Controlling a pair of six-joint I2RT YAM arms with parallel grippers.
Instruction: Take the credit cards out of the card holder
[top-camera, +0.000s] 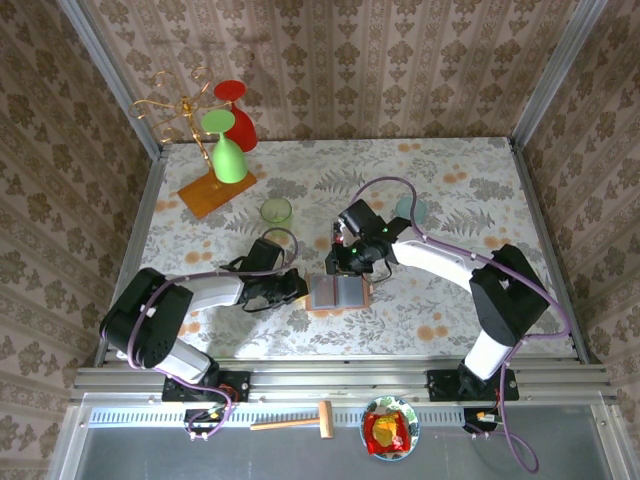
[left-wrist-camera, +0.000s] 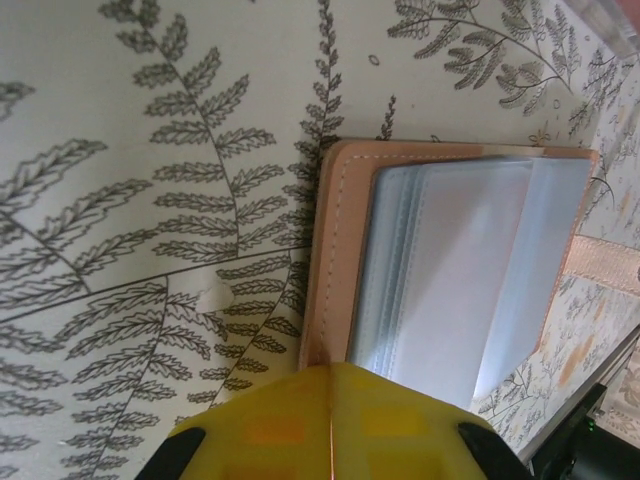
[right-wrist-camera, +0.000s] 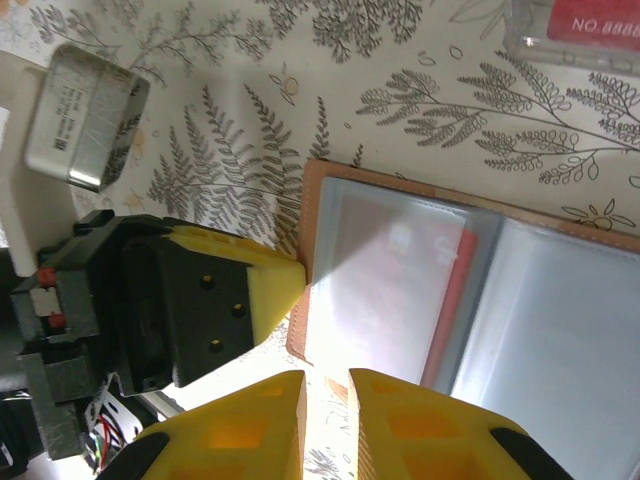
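- Card holder (top-camera: 340, 292): lies open and flat, inner side up, mid table (top-camera: 450, 170), toward the near edge, btwn the two grippers.
- Tan rim with stitching; grey-blue clear sleeves fanned inside.
- Red card (right-wrist-camera: 452, 300): thin red edge showing in a sleeve near the fold, inside the holder. Can't tell if other cards sit in the sleeves.
- L gripper (top-camera: 296, 288): at the holder's left edge. Yellow fingers (left-wrist-camera: 300, 430) pressed together, no gap. Tip touches the tan rim; can't tell if it pinches any of it.
- R gripper (right-wrist-camera: 326, 385): over the holder's far-left corner, just beside the L tip. Fingers a narrow slit apart, nothing seen btwn them.
- Clear box (right-wrist-camera: 575, 35): just beyond the holder, red label inside, apart from both grippers.
- Gold rack (top-camera: 172, 108) on an orange base, far-left corner, with a green glass (top-camera: 228, 155) and a red glass (top-camera: 236, 112) hung on it, well apart from the holder.
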